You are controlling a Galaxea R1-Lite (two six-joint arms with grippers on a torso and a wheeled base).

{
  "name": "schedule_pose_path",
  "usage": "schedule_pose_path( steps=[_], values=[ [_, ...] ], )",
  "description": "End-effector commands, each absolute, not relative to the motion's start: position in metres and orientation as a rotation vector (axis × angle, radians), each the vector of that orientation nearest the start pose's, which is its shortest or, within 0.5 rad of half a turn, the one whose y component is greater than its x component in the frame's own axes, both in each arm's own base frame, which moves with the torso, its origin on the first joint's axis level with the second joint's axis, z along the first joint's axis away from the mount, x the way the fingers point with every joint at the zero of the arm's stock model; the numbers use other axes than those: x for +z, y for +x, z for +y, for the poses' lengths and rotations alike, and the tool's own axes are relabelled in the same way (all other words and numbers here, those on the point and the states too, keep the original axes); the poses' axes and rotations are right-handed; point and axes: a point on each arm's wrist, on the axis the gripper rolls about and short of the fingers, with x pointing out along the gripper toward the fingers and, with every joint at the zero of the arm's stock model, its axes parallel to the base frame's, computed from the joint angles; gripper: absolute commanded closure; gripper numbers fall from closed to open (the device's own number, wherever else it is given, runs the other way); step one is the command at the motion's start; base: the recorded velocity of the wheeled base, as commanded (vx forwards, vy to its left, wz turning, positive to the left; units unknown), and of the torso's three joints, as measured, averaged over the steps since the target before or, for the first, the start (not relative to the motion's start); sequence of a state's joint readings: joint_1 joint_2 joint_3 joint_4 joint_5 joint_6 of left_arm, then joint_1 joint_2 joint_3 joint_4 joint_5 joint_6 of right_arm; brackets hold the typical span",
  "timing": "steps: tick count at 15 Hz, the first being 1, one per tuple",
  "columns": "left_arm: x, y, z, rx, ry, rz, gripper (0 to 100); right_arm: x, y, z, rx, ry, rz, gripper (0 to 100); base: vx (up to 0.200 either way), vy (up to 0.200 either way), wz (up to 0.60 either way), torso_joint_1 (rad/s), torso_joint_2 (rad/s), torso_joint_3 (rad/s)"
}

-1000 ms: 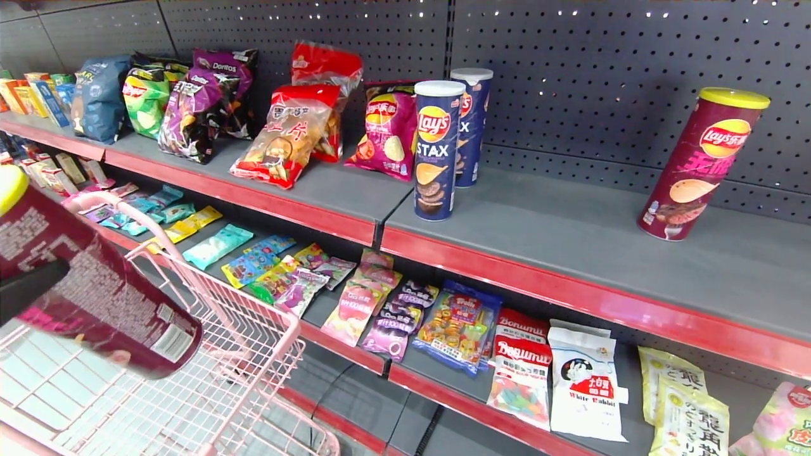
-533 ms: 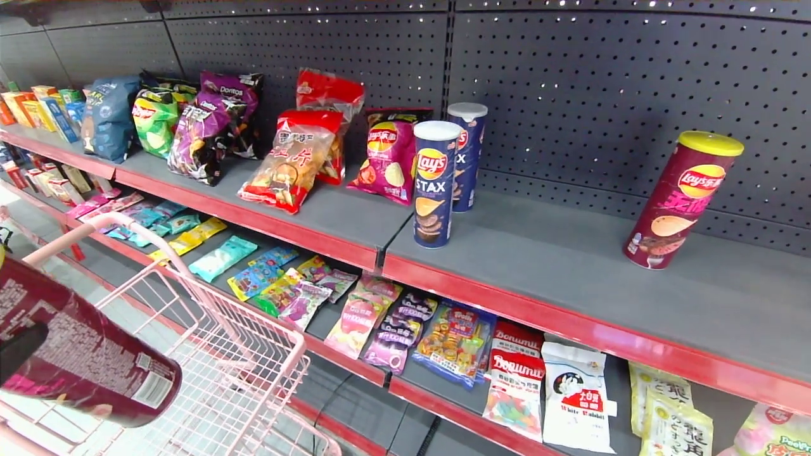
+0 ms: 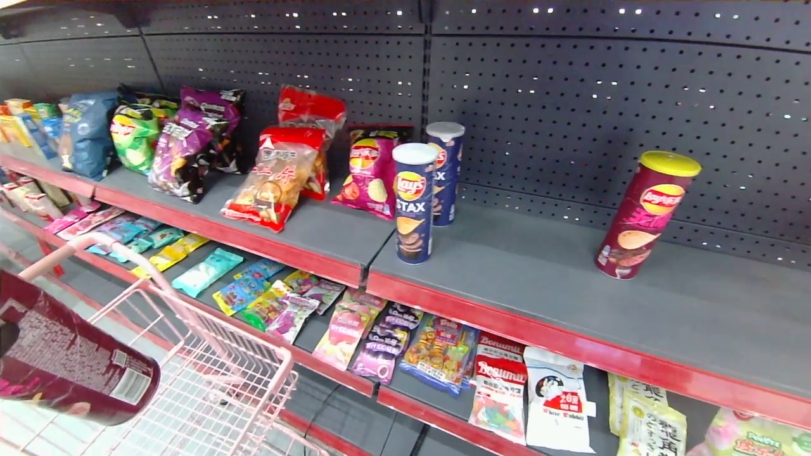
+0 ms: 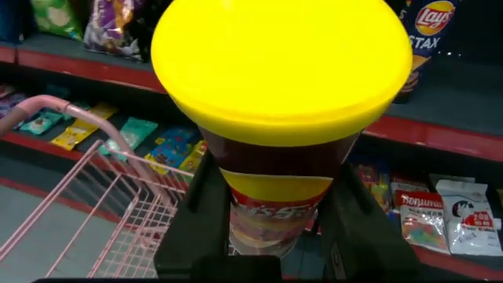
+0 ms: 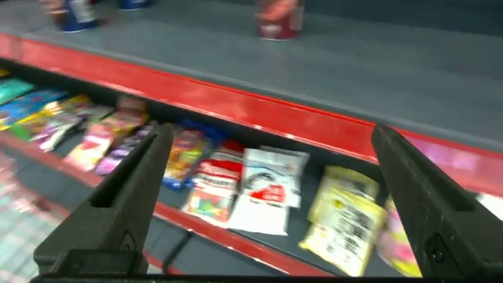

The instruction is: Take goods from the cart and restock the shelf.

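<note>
- The left gripper (image 4: pixel 279 216) is clamped on a maroon can (image 4: pixel 279 63) with a yellow lid. Its dark fingers (image 4: pixel 206 212) press the can's body from both sides, below the lid.
- In the head view the maroon can (image 3: pixel 70 367) lies steeply tilted at the robot's left. Its base end hangs over the pink wire cart (image 3: pixel 209 380), well apart from the shelf (image 3: pixel 507 285).
- The right gripper (image 5: pixel 271 204) is spread wide with nothing between its fingers. It faces the shelf's red front edge and the packets below it, a white packet (image 5: pixel 267 192) among them.
- A second can (image 3: pixel 640 215), maroon with a yellow lid, stands upright on the grey shelf towards the right, near the pegboard back.
- Two blue cans (image 3: pixel 413 202) stand upright just beside each other near the shelf's middle seam, one behind the other.
- Chip bags (image 3: pixel 272 177) lean and lie to the left of the blue cans.
- Candy bags (image 3: pixel 348 326) lie in rows on the lower shelf (image 3: pixel 329 370), beyond the cart.
</note>
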State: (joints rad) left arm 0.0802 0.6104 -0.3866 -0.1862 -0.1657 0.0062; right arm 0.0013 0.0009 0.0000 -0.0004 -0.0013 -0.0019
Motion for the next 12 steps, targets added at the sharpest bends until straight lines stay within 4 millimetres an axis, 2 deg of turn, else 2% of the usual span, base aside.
schedule_pose_path(
  steps=[1,8,10,12],
  values=[
    [0.203,0.042,0.001,-0.015,0.006,0.035,100,0.076,-0.023,0.000,0.000,-0.002,0.002,0,0.000,0.000,-0.60,0.012,-0.01,-0.017],
    [0.196,0.035,0.000,-0.033,0.021,0.041,100,0.076,-0.023,0.000,0.000,-0.003,0.002,0,0.000,0.000,-0.60,0.004,0.00,0.000],
    [0.191,0.026,0.000,-0.035,0.022,0.015,100,0.076,-0.023,0.000,0.003,-0.003,0.002,0,0.000,0.000,0.00,0.000,0.00,0.000],
    [0.174,0.013,-0.002,-0.063,0.023,0.011,100,0.076,-0.023,0.000,0.003,-0.005,0.002,0,0.000,0.000,0.00,0.000,0.00,0.000]
  ],
)
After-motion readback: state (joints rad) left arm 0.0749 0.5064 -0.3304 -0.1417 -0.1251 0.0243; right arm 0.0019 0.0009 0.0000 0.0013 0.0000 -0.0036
